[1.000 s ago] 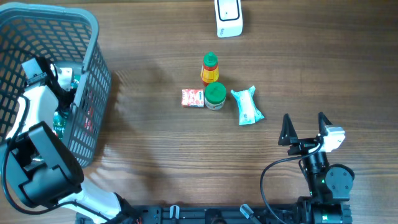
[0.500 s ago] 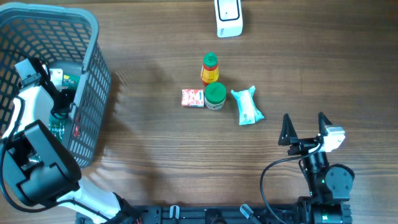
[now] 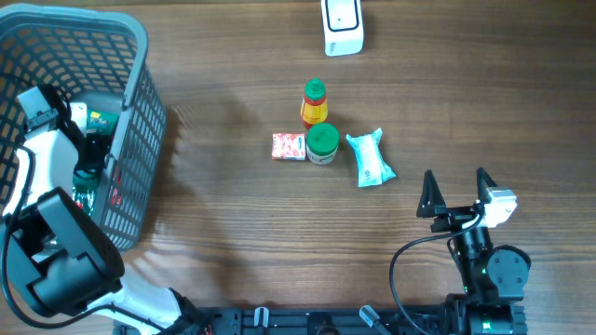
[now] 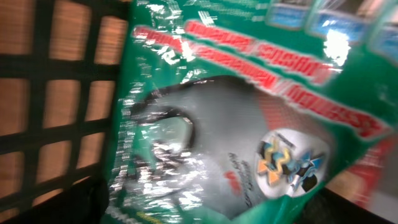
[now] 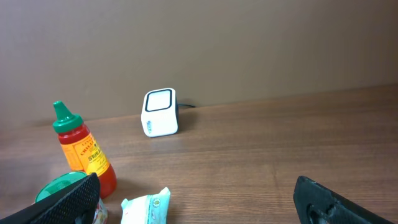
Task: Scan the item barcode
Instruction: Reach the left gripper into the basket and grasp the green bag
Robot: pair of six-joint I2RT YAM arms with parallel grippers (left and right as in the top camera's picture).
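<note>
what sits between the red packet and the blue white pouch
A green-lidded jar, close beside the red packet; the overhead view shows it.

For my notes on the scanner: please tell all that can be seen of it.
The scanner is a white box, seemingly plastic, with a dark-rimmed square window in front and a blue mark below. It stands upright on the table near the wall, a dark cable behind it, touching nothing else.

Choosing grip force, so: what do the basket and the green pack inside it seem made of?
The basket looks like matte grey moulded plastic: an even grid of stiff bars. The green pack is probably thin glossy plastic film: it shows crinkles and bright glare streaks.
</note>
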